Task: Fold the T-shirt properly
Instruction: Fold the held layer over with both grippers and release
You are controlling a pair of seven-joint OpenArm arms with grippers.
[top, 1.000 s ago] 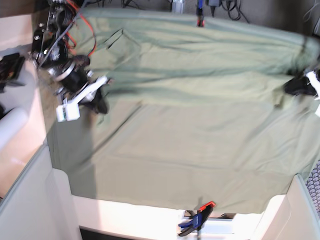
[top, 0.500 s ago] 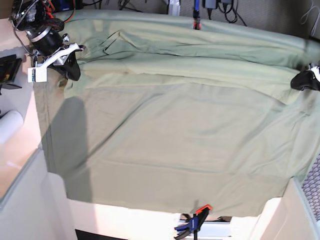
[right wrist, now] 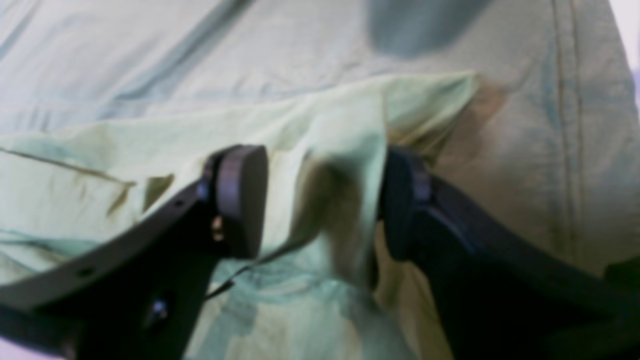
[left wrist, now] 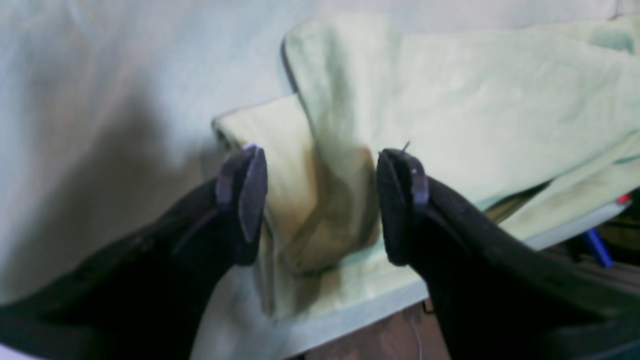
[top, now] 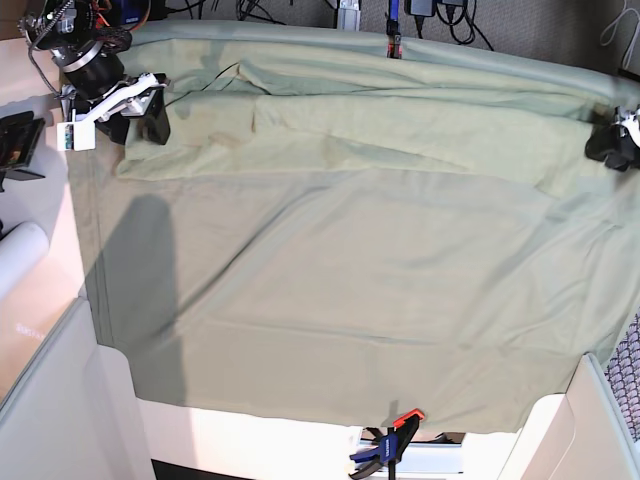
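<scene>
The table cloth (top: 330,350) spreads wide beneath the T-shirt (top: 400,125), which lies in a band strung between the 2 end effectors. Left end effector (left wrist: 320,200) and right end effector (right wrist: 320,200) stand spread, fabric loose between their jaws. Withdrawing straight upward should avoid dragging the fold.

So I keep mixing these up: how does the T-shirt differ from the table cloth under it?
The T-shirt lies bunched in a folded band along the far side; the table cloth spreads nearly flat over the whole table. The T-shirt shows layered, rumpled edges; the table cloth shows a straight stitched hem. The T-shirt is pale sage green; the table cloth is greyer.
</scene>
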